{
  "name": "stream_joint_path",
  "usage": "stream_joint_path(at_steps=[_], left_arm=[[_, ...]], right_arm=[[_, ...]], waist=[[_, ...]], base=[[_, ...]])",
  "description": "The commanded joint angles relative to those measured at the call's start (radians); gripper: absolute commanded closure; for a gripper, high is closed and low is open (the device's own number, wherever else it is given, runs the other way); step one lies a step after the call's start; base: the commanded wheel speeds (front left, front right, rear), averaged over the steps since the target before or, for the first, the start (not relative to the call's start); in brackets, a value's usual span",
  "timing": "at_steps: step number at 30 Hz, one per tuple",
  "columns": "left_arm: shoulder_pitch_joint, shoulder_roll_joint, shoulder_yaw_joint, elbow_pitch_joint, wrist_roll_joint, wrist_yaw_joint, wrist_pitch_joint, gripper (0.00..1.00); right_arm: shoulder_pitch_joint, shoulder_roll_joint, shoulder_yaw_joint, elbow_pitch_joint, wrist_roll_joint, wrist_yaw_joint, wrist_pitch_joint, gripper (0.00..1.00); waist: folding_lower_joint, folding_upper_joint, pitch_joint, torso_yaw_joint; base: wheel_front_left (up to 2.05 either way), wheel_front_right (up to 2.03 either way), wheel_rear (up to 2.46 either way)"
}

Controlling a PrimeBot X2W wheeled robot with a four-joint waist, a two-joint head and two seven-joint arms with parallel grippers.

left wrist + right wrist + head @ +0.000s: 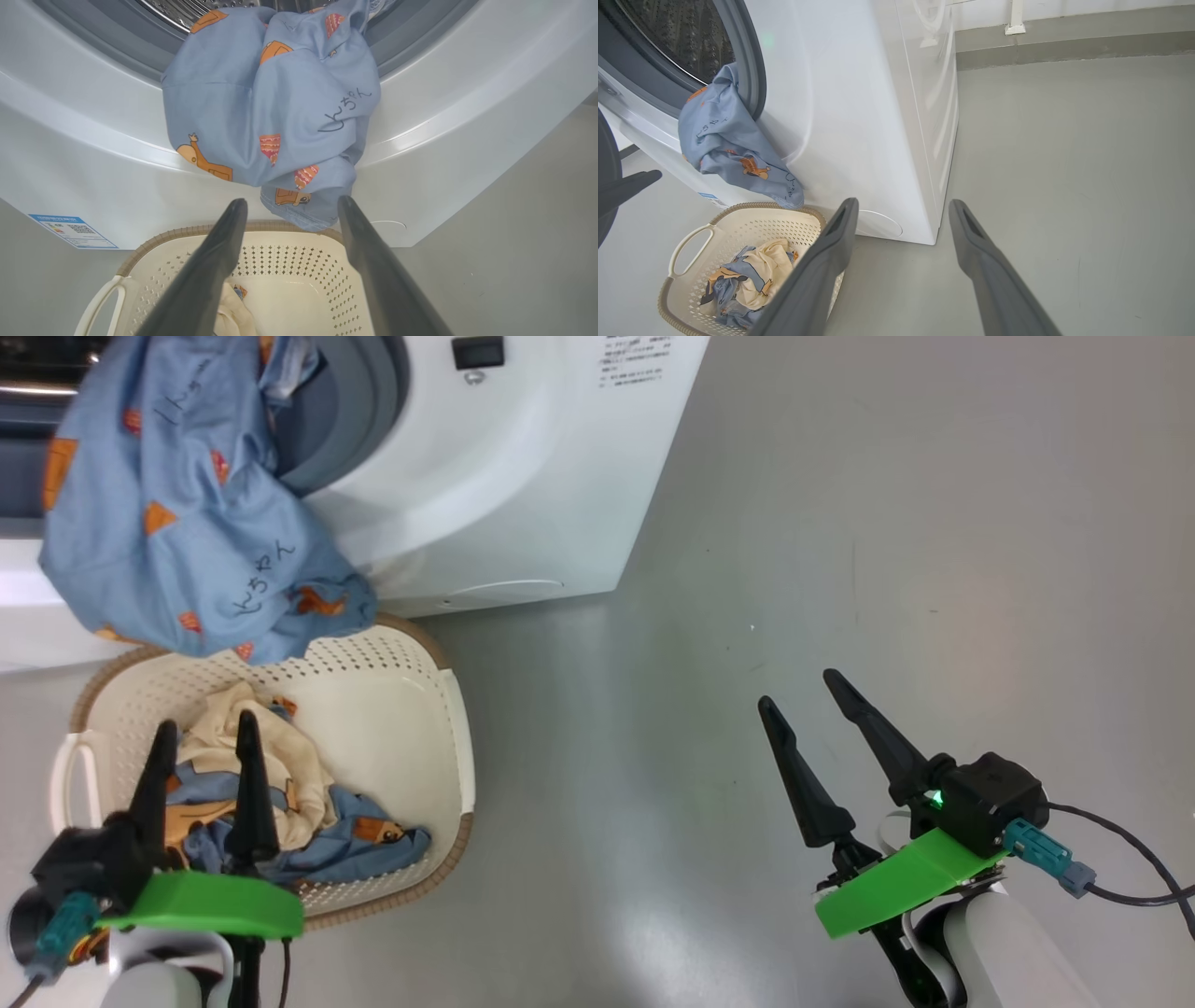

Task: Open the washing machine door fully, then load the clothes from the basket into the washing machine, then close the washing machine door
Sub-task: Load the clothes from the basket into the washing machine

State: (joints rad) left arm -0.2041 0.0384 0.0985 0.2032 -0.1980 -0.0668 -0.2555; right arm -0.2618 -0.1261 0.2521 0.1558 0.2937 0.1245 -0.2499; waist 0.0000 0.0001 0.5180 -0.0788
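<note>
Currently loading, part done. At the left, the left gripper [206,721] hangs over the basket [411,709], fingers spread and holding nothing. Cream and blue clothes [299,784] lie bunched below it. Best move looks like leaving the pile alone, raising the open left gripper to the blue garment and nudging it into the drum. The blue garment [187,523] dangles from the washing machine [523,476] mouth and needs pushing past the gasket [373,411]. At the right, the right gripper [797,688] sits over the floor [934,569], spread and empty.

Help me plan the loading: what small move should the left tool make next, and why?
Probably raise the open left tool and nudge the blue garment into the drum. It drapes out over the washing machine lip toward the basket, hem beyond the tool's tips, so it would likely block closing.
</note>
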Motion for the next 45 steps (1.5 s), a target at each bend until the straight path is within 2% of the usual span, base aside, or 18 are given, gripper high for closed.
stream_joint_path(at_steps=[1,13,22,34,45], left_arm=[[-0.016,0.013,0.023,-0.003,0.005,-0.003,-0.006,0.0],[-0.151,0.012,0.011,0.045,0.012,-0.026,-0.006,0.0],[-0.239,0.012,0.024,0.137,0.031,-0.031,-0.006,0.0],[-0.377,0.046,0.068,0.261,0.052,-0.037,-0.006,0.0],[-0.532,0.081,0.094,0.408,-0.001,-0.055,-0.006,0.0]], right_arm=[[0.02,0.001,0.023,-0.024,-0.007,0.006,-0.012,0.0],[0.011,0.002,0.023,-0.03,-0.012,0.006,-0.012,0.0],[-0.005,0.005,0.028,-0.028,-0.014,0.006,-0.012,0.0],[-0.017,0.011,0.035,-0.036,-0.016,0.006,-0.012,0.0],[-0.028,0.018,0.039,-0.04,-0.014,0.006,-0.012,0.0]], waist=[[0.0,-0.0001,0.01,-0.008],[0.0,-0.0001,0.054,-0.019],[0.0,-0.0001,0.095,-0.031],[0.0,-0.0001,0.158,-0.044],[0.0,-0.0001,0.197,-0.057]], base=[[0.0,0.0,0.0],[0.0,0.0,0.0],[0.0,0.0,0.0],[0.0,0.0,0.0],[0.0,0.0,0.0]])
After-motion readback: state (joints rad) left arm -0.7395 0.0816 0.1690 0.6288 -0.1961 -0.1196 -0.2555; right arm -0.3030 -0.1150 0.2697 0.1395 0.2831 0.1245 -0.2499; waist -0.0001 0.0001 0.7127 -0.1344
